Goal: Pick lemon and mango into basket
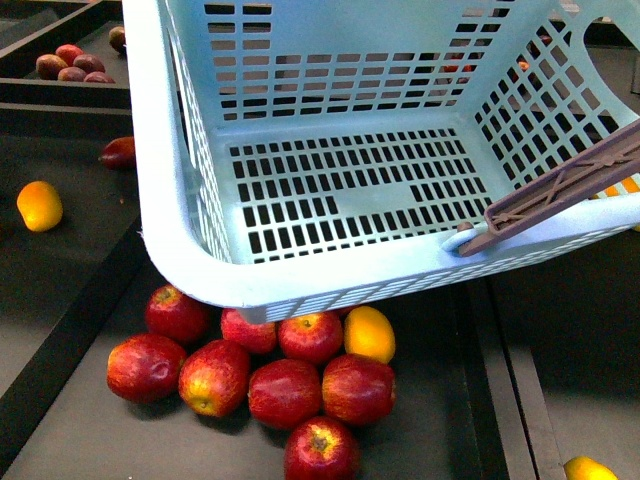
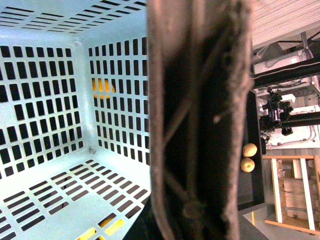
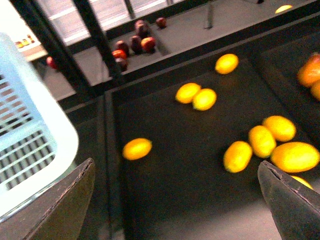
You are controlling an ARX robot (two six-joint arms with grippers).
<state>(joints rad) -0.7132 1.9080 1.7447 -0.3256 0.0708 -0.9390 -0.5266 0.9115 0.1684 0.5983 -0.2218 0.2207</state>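
The pale turquoise basket (image 1: pixel 190 200) hangs tilted above the trays and fills the front view; nothing lies on its slotted floor. My left gripper (image 2: pixel 192 225) is shut on its brown-grey handle (image 2: pixel 200 120), which blocks the left wrist view and hides the fingers. A small plump yellow lemon (image 1: pixel 369 333) lies among apples under the basket's near rim. In the right wrist view my right gripper (image 3: pixel 175 165) is open over a dark tray, nothing between its fingers (image 3: pixel 70 200). One lemon (image 3: pixel 137 148) lies alone there. A longer yellow-orange mango (image 3: pixel 295 156) lies near the other finger.
Several red apples (image 1: pixel 285 390) are heaped in the near tray below the basket. Dark red fruits (image 1: pixel 75 65) fill a back left tray, and a yellow-orange fruit (image 1: pixel 39 205) lies at the left. Raised black dividers (image 1: pixel 80 300) separate the trays. More yellow fruits (image 3: pixel 196 96) are scattered in the right tray.
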